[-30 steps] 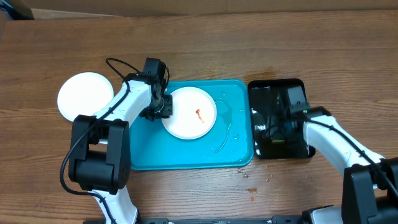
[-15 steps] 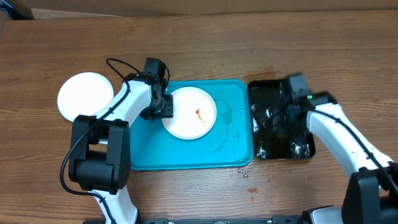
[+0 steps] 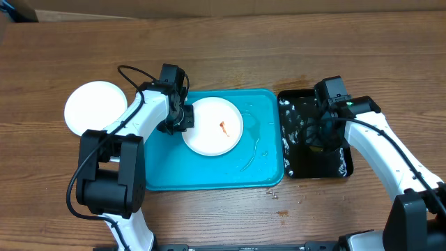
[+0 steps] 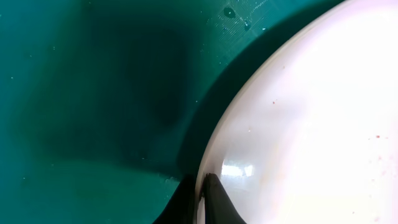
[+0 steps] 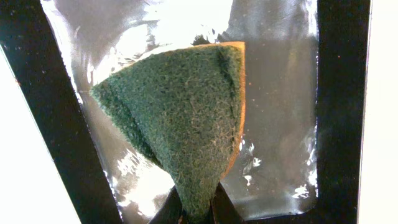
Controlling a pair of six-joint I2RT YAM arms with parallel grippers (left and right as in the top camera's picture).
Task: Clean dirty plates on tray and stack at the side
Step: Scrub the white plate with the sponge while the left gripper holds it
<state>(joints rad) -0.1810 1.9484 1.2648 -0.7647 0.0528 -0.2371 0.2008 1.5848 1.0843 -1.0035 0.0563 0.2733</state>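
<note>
A white plate (image 3: 212, 127) with a small red smear lies on the turquoise tray (image 3: 209, 171). My left gripper (image 3: 182, 120) is at the plate's left rim. In the left wrist view its fingers (image 4: 211, 193) are shut on the edge of the plate (image 4: 311, 112), one above and one below, over the tray floor (image 4: 93, 93). My right gripper (image 3: 317, 136) hangs over the black tray (image 3: 341, 164). The right wrist view shows this gripper (image 5: 198, 208) shut on a green scouring sponge (image 5: 180, 118) with an orange edge, above the wet black tray (image 5: 273, 162).
Another white plate (image 3: 94, 106) sits on the wooden table left of the turquoise tray. Water drops lie on the tray's right half (image 3: 254, 143) and on the table near its front right corner (image 3: 279, 199).
My left gripper has closed on the plate's rim. My right gripper has closed on the sponge and lifted it straight up above the black tray, stirring its water.
</note>
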